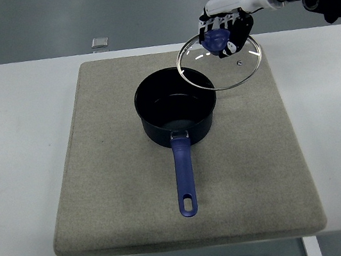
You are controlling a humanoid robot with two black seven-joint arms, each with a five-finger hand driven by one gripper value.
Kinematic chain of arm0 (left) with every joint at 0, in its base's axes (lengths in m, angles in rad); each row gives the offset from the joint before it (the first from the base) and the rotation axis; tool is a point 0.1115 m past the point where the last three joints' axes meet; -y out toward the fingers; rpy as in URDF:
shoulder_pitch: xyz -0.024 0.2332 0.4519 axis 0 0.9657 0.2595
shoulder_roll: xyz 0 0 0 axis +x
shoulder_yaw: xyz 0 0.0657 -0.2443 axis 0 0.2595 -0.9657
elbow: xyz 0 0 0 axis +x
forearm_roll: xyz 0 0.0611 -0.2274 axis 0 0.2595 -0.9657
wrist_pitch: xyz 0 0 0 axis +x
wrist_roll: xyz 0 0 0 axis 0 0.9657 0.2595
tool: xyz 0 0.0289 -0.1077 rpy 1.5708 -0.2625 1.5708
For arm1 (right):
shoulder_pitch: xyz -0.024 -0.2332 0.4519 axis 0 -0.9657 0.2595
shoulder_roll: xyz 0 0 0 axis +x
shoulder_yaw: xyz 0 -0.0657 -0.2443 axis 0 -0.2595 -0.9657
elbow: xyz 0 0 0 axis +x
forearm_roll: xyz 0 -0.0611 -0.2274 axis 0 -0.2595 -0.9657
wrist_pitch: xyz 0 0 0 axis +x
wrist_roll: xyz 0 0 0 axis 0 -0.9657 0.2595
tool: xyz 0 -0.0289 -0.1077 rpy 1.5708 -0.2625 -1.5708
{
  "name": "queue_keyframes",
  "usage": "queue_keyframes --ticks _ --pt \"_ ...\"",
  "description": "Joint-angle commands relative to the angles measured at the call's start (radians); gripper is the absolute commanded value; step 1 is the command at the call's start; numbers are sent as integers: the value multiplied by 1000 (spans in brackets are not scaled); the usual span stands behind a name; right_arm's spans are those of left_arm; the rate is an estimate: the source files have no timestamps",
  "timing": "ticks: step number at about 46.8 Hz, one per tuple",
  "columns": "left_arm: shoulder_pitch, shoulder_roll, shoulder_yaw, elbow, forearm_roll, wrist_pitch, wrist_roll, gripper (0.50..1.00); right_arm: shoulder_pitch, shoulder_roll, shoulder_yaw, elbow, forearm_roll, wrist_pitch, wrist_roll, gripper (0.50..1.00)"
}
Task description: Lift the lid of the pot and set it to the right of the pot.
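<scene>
The right hand has its fingers curled tight round the blue knob of the glass lid, held aloft just right of the pot, so the carry looks half done and lowering it onto the mat beside the pot comes next.

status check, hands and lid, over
Right robot hand shut on lid knob, lid airborne right of pot. Left out of view. Mat open for set-down.

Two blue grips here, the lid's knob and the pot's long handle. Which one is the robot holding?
The lid's knob, gripped by the right hand. The pot's handle lies free.
</scene>
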Motion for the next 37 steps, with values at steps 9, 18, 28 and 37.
queue_keyframes --ticks 9,18,28,37 --pt "0 0 0 0 0 0 0 1000 -44 -28 -9 -64 -3 9 6 517" --pt "0 0 0 0 0 0 0 1000 -78 -26 -12 -117 -9 9 26 515" --pt "0 0 0 0 0 0 0 1000 -124 -26 -9 -131 -15 -4 33 502" --pt "0 0 0 0 0 0 0 1000 -169 -26 -8 -139 -17 -38 39 500"
